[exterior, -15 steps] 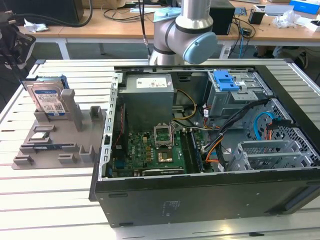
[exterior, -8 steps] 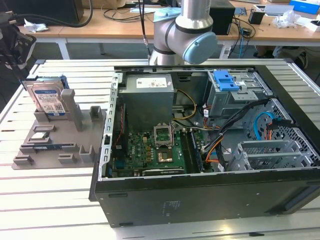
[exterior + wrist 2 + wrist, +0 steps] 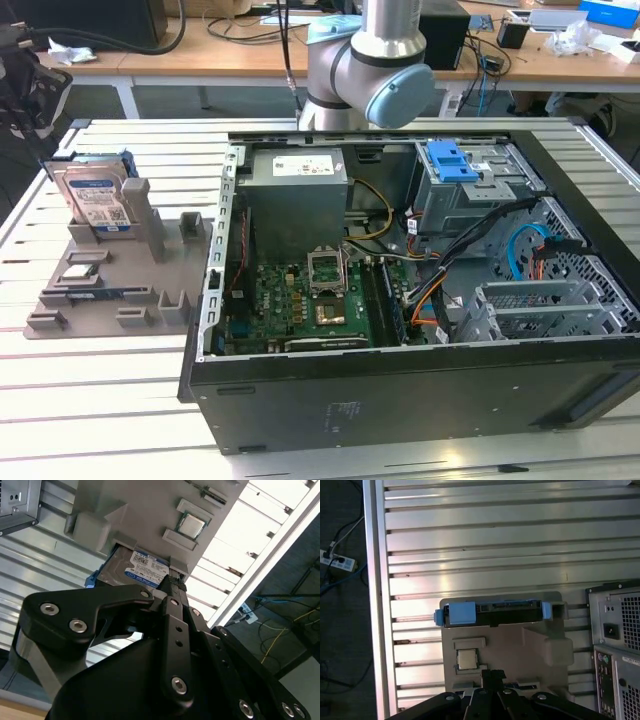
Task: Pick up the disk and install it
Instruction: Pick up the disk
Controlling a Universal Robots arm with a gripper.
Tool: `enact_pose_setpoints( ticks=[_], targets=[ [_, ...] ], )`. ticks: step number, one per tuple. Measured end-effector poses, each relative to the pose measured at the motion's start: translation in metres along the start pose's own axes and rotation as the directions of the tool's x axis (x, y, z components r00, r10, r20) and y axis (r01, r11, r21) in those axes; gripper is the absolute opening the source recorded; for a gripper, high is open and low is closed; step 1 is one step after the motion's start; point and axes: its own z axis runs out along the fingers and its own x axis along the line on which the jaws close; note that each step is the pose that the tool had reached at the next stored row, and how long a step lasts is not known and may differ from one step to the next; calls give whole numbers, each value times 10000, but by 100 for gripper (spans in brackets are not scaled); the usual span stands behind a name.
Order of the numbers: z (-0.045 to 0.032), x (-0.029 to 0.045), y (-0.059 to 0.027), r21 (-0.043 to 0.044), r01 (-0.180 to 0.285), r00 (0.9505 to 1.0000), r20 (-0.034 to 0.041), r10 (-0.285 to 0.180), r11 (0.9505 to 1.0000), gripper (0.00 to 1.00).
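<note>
While the disk (image 3: pixel 95 200) stands on edge, long side level, the clenched end effector (image 3: pixel 493 675) holds nothing.

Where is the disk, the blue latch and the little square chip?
disk (image 3: pixel 100 203): exterior view, its label.
blue latch (image 3: pixel 450 160): exterior view, its flat top.
square chip (image 3: pixel 466 658): first wrist view, its metal top.

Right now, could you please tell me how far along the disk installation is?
Done: nothing yet. The disk stands on edge in the grey holder, on the exterior view's left of the open computer case. In hand: nothing. In the first wrist view, the gripper hovers over the holder, apart from the disk. Left: both the pickup and the install.
</note>
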Motion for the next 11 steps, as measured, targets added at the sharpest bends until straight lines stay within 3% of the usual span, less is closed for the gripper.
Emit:
enact_pose_setpoints(
  ticks=[6,11],
  targets=[
    [0,0,0,-29,1099,9939,-30,-1099,9939,11],
    [0,0,0,-52,1877,9822,-51,-1877,9822,11]
  ],
)
